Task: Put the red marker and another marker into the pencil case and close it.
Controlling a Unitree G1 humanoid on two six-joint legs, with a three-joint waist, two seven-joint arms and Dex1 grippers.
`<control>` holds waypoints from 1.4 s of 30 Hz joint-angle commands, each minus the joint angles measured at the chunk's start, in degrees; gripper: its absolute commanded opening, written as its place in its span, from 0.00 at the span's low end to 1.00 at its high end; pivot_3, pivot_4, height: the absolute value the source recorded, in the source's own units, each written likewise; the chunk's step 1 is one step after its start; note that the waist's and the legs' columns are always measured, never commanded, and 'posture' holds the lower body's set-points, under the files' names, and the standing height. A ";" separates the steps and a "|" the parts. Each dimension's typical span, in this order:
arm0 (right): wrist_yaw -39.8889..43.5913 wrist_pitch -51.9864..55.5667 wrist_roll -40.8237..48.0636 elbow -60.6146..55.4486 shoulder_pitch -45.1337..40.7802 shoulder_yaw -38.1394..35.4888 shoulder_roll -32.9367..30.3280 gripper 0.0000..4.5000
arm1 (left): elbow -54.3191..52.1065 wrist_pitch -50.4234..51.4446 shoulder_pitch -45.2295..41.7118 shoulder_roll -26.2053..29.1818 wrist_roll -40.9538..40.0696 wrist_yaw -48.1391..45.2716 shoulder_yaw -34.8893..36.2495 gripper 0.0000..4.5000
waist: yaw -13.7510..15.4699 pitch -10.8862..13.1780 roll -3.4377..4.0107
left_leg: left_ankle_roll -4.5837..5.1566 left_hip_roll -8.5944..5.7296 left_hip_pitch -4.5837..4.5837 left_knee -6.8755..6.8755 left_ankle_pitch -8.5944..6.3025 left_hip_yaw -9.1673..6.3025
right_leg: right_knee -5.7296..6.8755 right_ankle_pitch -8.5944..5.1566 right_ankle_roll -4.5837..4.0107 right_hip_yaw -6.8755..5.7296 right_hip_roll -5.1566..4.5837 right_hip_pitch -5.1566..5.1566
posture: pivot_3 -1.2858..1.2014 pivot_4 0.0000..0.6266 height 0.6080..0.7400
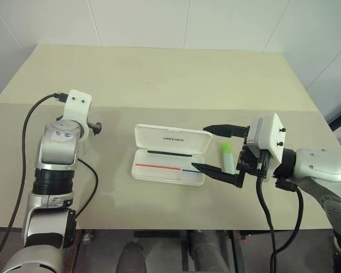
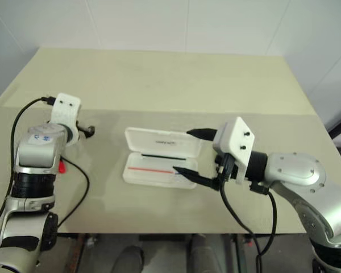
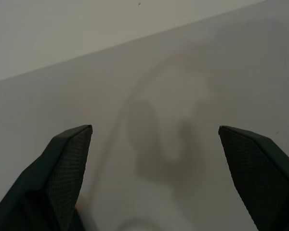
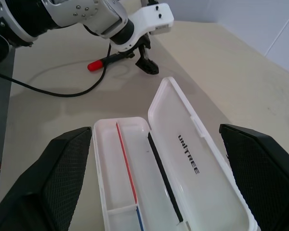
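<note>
- I am holding my right gripper [image 1: 211,149] just above the right end of the pencil case [image 1: 169,155], its two black fingers spread as wide as they go and gripping nothing.
- One right finger [image 1: 219,129] is hanging over the right end of the raised lid, and the other is reaching across the right end of the tray.
- I am holding my left gripper [image 4: 147,57] over the worktop [image 1: 159,74] toward its left edge, well apart from the case; its fingers are also standing fully apart and are empty.
- The pencil case is lying open near the middle of the worktop, lid folded back toward the far edge with its dark lettering showing, and the tray toward the near edge with the red-and-blue stripe running along its length.
- The tray is holding no marker.
- The red marker [image 4: 102,61] is lying on the worktop on the left side, just beside my left gripper; I cannot tell whether the fingers are touching it.
- The green-capped marker [image 1: 227,157] is lying on the worktop just beside the right end of the case, its green cap pointing toward the far edge, and my right gripper is hanging partly over it.
</note>
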 commanded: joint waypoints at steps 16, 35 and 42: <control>3.93 -6.19 -6.45 6.69 -0.23 4.26 1.65 1.00 | -15.65 16.03 -3.93 -19.25 19.82 29.58 11.83 1.00 | -0.12 0.01 -0.01 | -0.02 -0.06 0.06 0.10 0.01 -0.01 | -0.04 0.05 0.09 0.00 -0.01 0.01 | 0.52 0.24 1.00; 4.19 -6.87 -9.12 7.94 1.42 5.33 3.86 1.00 | -30.22 8.85 9.81 -21.68 30.89 37.92 22.55 1.00 | -0.21 0.01 -0.05 | -0.05 -0.08 0.06 0.15 0.01 -0.04 | -0.24 0.24 0.19 0.02 -0.02 0.03 | 0.52 0.24 1.00; 4.04 -7.37 -9.99 8.93 0.80 6.28 4.79 1.00 | -25.12 6.70 11.11 -23.34 26.08 34.07 27.24 1.00 | -0.14 0.00 -0.06 | -0.05 -0.09 0.05 0.14 0.01 -0.05 | -0.28 0.24 0.18 0.02 -0.02 0.05 | 0.52 0.24 1.00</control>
